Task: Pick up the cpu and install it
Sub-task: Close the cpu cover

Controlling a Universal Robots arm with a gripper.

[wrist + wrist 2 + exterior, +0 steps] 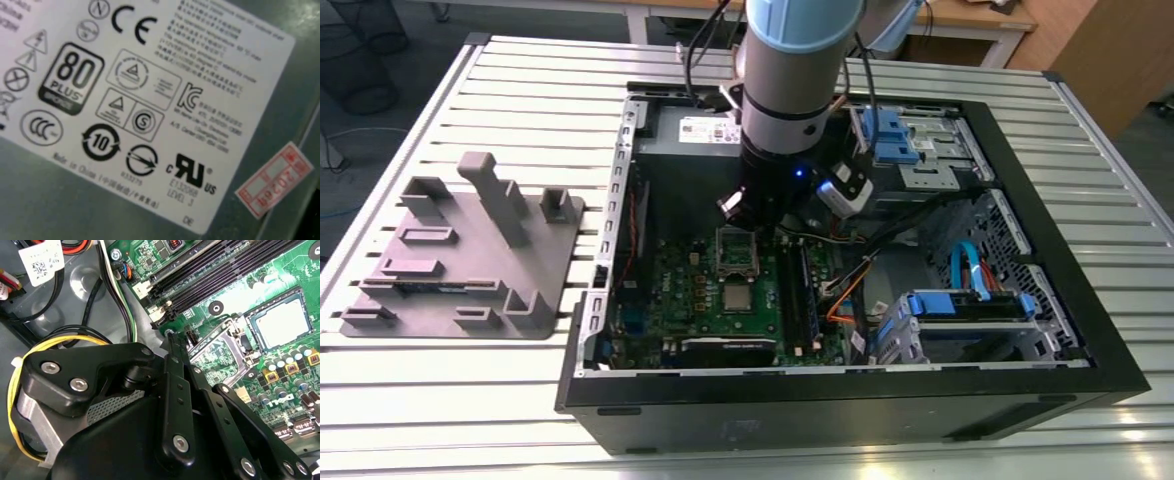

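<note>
Exterior view: arm over motherboard (cpu seated there).

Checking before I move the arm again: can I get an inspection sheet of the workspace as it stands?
Surface: slatted metal table carrying an open PC case.
Job's things: cpu lies flat on the green motherboard, next to the silver socket frame; nothing is gripping it.
Clutter: grey plastic tray with upright posts, on the table at the exterior view's left of the case.
Grippers: gripper hangs inside the case near the socket frame, apart from the cpu.
Cables: yellow cable loops beside the gripper; orange cable and blue cable inside the case.
Surroundings: wooden desk behind the table.
</note>
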